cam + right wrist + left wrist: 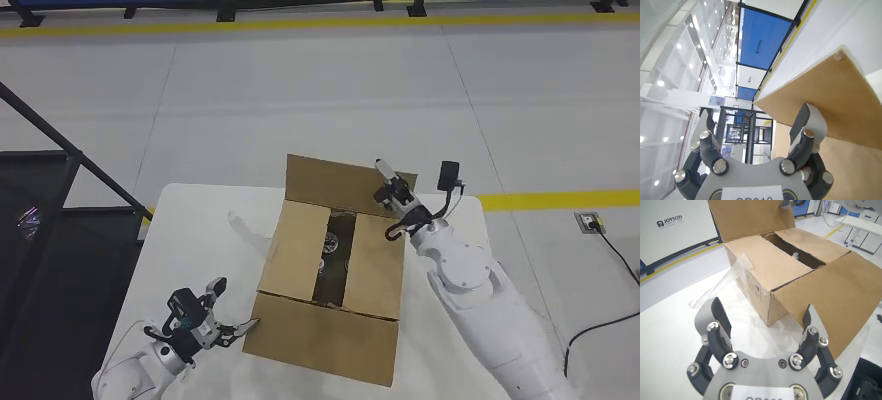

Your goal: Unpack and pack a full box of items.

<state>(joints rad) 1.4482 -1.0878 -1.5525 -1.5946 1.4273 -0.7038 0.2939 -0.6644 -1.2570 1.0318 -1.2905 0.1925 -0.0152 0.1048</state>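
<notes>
A brown cardboard box (330, 270) stands mid-table, its two inner flaps nearly shut with a dark gap between them. A white bottle cap (795, 255) shows in that gap (335, 250). The far flap (340, 185) stands upright, and the near flap (829, 306) hangs outward over the table. My right gripper (388, 185) is open at the far flap's right corner, one finger (802, 117) resting against the flap (819, 94). My left gripper (764, 315) is open just above the table, by the box's near left corner (233, 307), holding nothing.
A strip of clear tape (730, 275) trails from the box's left side onto the white table (200, 240). A dark frame (40, 250) stands beyond the table's left edge. A small black object (879, 318) lies past the near flap.
</notes>
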